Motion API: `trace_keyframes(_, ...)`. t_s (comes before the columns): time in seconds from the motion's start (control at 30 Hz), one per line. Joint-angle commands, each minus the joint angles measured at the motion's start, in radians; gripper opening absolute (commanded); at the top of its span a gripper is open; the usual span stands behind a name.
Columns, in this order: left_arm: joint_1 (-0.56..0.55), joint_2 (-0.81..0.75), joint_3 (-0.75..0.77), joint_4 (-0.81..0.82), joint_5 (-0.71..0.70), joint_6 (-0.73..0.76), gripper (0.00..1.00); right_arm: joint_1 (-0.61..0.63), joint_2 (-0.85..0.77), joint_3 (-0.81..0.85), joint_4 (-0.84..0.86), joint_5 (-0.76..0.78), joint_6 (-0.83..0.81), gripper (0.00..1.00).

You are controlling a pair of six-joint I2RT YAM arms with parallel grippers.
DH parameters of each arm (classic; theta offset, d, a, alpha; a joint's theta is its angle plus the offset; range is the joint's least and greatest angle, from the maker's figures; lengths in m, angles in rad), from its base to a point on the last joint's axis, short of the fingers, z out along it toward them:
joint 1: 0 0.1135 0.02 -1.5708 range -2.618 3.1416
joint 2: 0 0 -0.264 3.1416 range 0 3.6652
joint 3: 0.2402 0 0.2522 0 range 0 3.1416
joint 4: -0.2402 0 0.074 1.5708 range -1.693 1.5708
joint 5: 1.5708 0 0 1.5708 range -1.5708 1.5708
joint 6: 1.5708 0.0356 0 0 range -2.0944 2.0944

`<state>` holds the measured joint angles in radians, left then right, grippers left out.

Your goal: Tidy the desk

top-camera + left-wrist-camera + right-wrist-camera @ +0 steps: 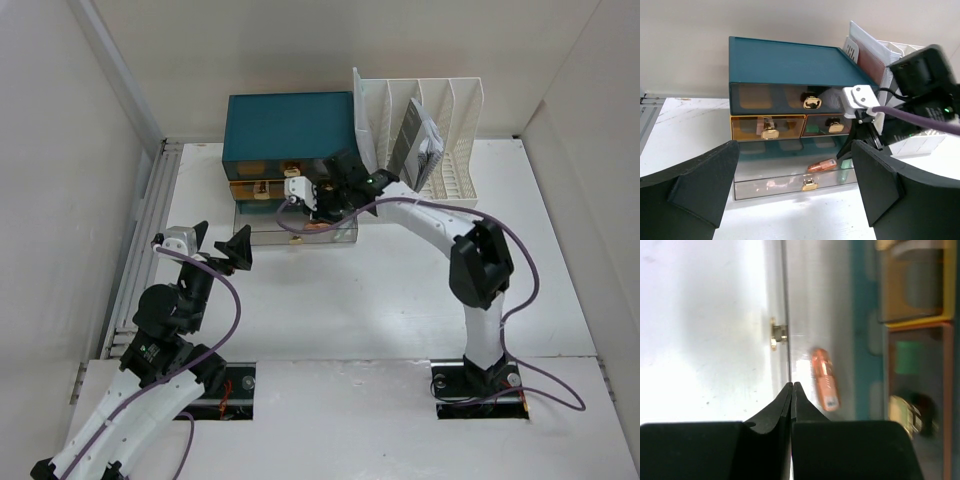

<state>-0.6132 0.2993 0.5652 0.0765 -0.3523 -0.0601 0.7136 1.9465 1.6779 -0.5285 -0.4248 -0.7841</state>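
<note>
The desk (380, 300) is a white tabletop with white walls. A teal drawer box (290, 125) stands at its back. The box's clear bottom drawer (775, 175) is pulled out, and an orange capsule-shaped item (821, 165) lies inside it; the item also shows in the right wrist view (825, 379). My right gripper (791, 385) is shut with nothing between its jaws. Its tips hover just above the drawer's front wall, beside the orange item. In the top view it is at the drawer (318, 215). My left gripper (795, 195) is open and empty, facing the drawer from the front left (215, 245).
A white slotted file rack (440, 120) holding a paper booklet (420, 145) stands right of the teal box. The drawer's gold handle (776, 335) sticks out toward the table front. Two amber middle drawers (767, 127) and the teal top drawer (790, 97) are closed.
</note>
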Motion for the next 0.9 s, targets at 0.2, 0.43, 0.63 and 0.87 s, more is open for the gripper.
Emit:
trace_keyframes(0.2, 0.003, 0.004, 0.015, 0.028, -0.01, 0.011, 0.93, -0.009, 0.137, 0.082, -0.257, -0.138, -0.113, 0.0)
trace_keyframes(0.43, 0.003, 0.004, 0.015, 0.028, -0.01, 0.011, 0.93, -0.009, 0.118, 0.026, -0.128, -0.01, -0.035, 0.0)
trace_keyframes(0.63, 0.003, 0.004, 0.015, 0.028, -0.01, 0.011, 0.93, 0.001, 0.074, -0.073, 0.152, 0.271, 0.146, 0.0)
trace_keyframes(0.87, 0.003, 0.004, 0.015, 0.028, -0.01, 0.011, 0.93, 0.033, 0.083, -0.129, 0.353, 0.55, 0.223, 0.0)
